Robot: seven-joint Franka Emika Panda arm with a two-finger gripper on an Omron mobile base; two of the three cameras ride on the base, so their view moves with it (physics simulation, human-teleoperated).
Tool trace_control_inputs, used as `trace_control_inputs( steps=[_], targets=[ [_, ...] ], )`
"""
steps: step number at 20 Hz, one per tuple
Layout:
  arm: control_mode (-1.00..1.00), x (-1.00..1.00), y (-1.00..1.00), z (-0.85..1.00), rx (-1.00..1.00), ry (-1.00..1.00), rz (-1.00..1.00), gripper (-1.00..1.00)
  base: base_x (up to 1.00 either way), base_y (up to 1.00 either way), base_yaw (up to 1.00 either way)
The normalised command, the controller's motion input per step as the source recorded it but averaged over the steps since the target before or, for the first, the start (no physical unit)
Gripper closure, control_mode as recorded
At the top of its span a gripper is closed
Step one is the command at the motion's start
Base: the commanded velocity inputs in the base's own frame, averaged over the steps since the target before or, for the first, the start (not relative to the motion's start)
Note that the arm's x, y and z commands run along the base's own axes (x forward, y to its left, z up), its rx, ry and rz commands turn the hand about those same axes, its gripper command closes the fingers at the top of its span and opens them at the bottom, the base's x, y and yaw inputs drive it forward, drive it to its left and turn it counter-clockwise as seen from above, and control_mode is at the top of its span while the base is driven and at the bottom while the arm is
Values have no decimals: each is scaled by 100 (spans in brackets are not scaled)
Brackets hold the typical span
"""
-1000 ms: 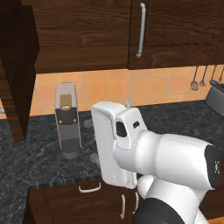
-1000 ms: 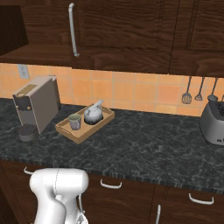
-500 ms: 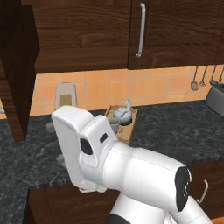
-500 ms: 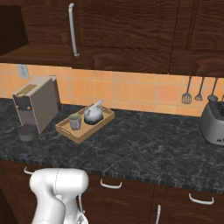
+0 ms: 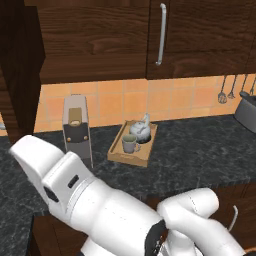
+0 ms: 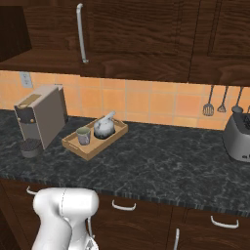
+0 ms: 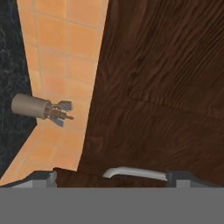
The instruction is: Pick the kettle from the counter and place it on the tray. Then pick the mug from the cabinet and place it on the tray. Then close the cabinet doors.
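Door handle [image 7: 135, 173] lies beyond pincer [image 7: 111, 177] tips.

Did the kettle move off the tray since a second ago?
No. In the right base view the kettle sits in the tray beside the mug, exactly as before.

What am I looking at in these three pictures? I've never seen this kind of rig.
It is a rendered kitchen with a white robot arm on a mobile base. Two pictures come from cameras on the base, behind the arm to its left and right; the third looks along its gripper at a dark cabinet door and its silver handle. On the speckled counter stands a wooden tray holding the kettle and the mug, beside a coffee machine; a toaster stands far right. The gripper is open, holding nothing.
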Motion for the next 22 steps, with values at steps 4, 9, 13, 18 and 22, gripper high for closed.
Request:
trace_control_inputs(
  steps=[4, 9, 13, 18, 22],
  targets=[
    [-100, 11, 46, 0, 0, -3, 0, -100, 0, 0, 0],
    [-100, 27, 48, 0, 3, 0, -5, -100, 0, 0, 0],
    [-100, 28, 46, 0, 7, 0, -16, -100, 0, 0, 0],
    [-100, 14, 40, -3, 8, 0, -19, -100, 0, 0, 0],
    [-100, 23, 27, 0, 8, 0, -14, -100, 0, 0, 0]
  ],
)
